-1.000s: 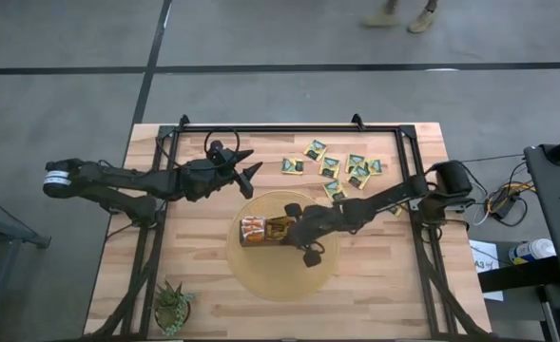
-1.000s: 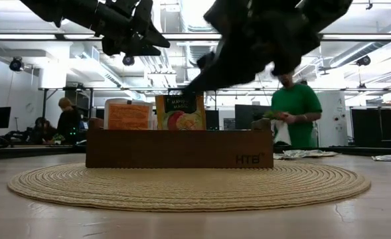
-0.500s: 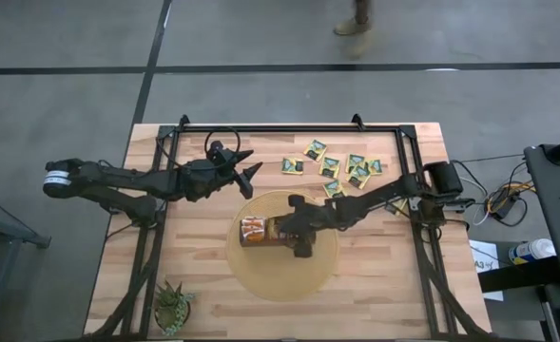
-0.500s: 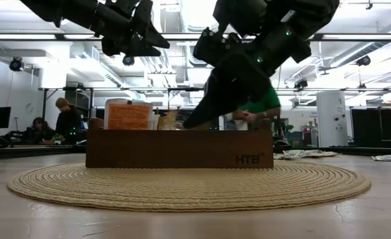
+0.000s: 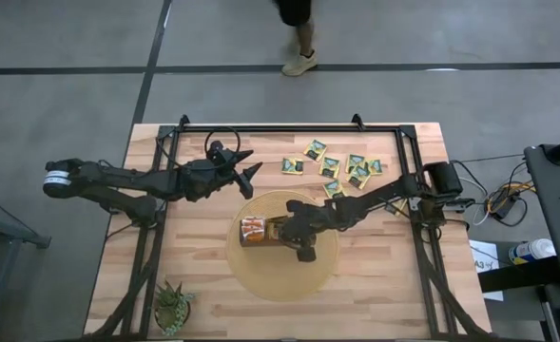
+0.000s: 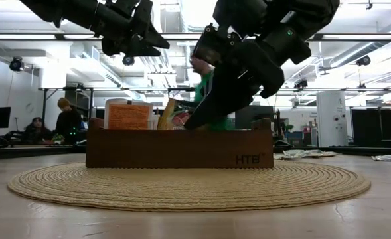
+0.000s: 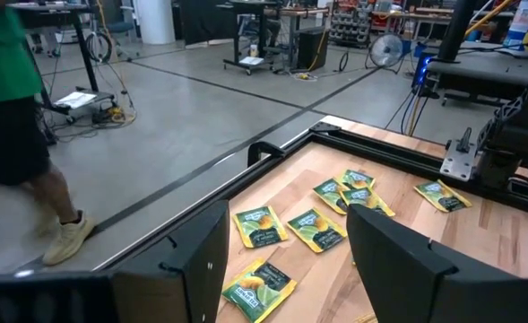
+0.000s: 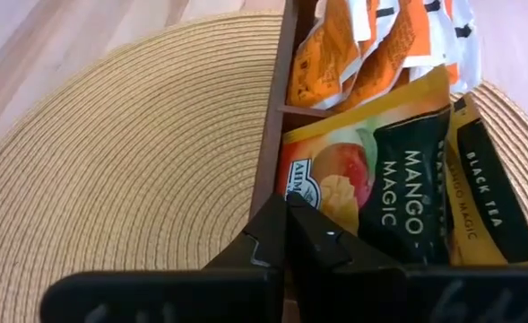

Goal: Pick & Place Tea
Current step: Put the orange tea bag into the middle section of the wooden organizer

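From above, my right claw point(image 5: 278, 231) was down over the wooden box point(image 5: 265, 230) in the middle of the round woven mat point(image 5: 281, 275), arm stretched in from the right side of the table point(image 5: 213, 304). Orange sachets point(image 5: 252, 229) showed in the box's left end. My left claw point(image 5: 246, 167) hung over bare wood beside the mat's upper left edge, fingers spread, nothing between them. Loose green-and-yellow sachets point(image 5: 316, 149) lay scattered across the far right part of the table, well apart from the box. A small spiky plant point(image 5: 172, 304) sat at the near left corner, and a person's leg and shoe point(image 5: 300, 63) showed on the floor beyond the table.

At table height, the box point(image 6: 179, 148) stood on the mat point(image 6: 182, 186), an orange sachet point(image 6: 128, 115) upright at its left end and a tilted one point(image 6: 167, 114) beside it. My right claw point(image 6: 195, 123) pointed down into the box just right of that tilted sachet. My left claw point(image 6: 156, 40) hung high, clear of everything. A person in a green top point(image 6: 205, 83) stood behind.

Past my left fingers point(image 7: 398, 260), wide apart and empty, I saw the green-and-yellow sachets point(image 7: 316, 228) flat on the table point(image 7: 479, 242), and a person's leg point(image 7: 44, 197) on the floor.

Past my right fingertips point(image 8: 286, 229), pressed shut together with nothing visibly between them, I was at the box's wall point(image 8: 272, 135). A Mango Magic sachet point(image 8: 371, 193) stood just inside with a Black Tea one point(image 8: 492, 202) next to it, and orange sachets point(image 8: 362, 49) filled the neighbouring compartment.
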